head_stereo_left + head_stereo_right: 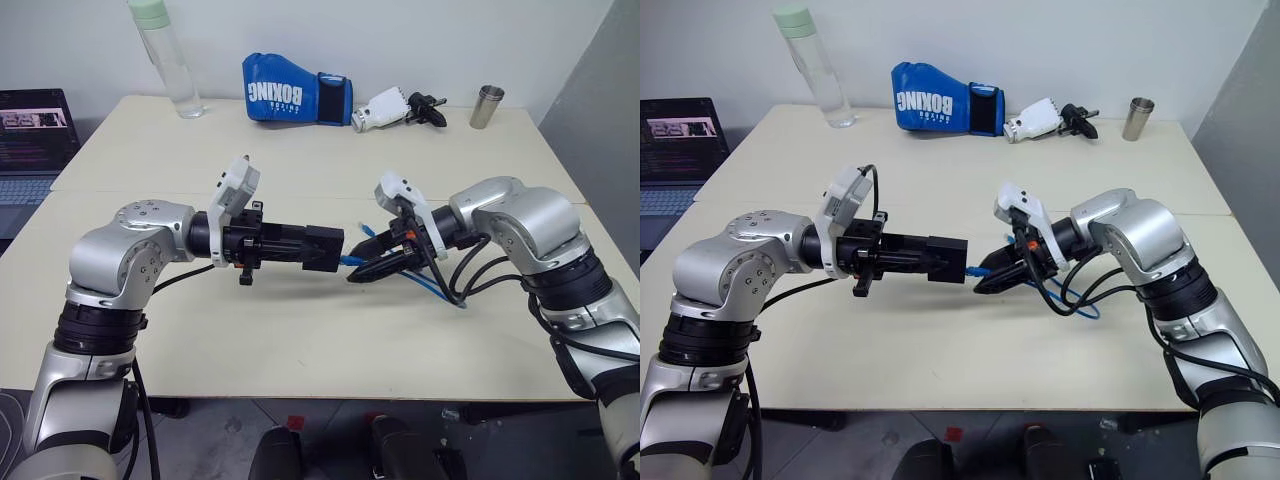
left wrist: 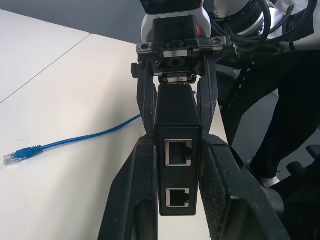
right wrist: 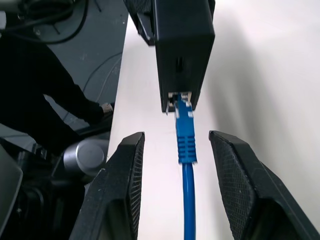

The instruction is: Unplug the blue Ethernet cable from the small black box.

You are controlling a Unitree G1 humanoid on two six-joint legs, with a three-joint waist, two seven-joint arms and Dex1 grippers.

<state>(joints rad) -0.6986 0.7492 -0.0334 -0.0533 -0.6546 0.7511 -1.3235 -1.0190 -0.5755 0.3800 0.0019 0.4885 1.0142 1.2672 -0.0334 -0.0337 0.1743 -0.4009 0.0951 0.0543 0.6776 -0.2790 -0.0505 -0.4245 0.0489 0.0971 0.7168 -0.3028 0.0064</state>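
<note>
The left tool [image 1: 335, 250] pinches the small black box [image 1: 322, 248] between its two fingers and holds it in the air above the table [image 1: 300, 330], the box's far end facing the right tool [image 1: 985, 280]. In the right wrist view the blue Ethernet cable [image 3: 186, 145] hangs with its clear plug in the box's port at 12 o'clock. The plug has not come free. The right tool's fingers [image 3: 120, 185] stand spread on either side of the blue boot at 9 and 3 o'clock, touching nothing.

To do the step well, the right tool probably needs to close on the boot just behind the plug, press the latch tab (it cannot be made out from here), and pull straight back along the port's line. The left tool should hold firm, since a sideways tug could twist the box out of its grip.
</note>
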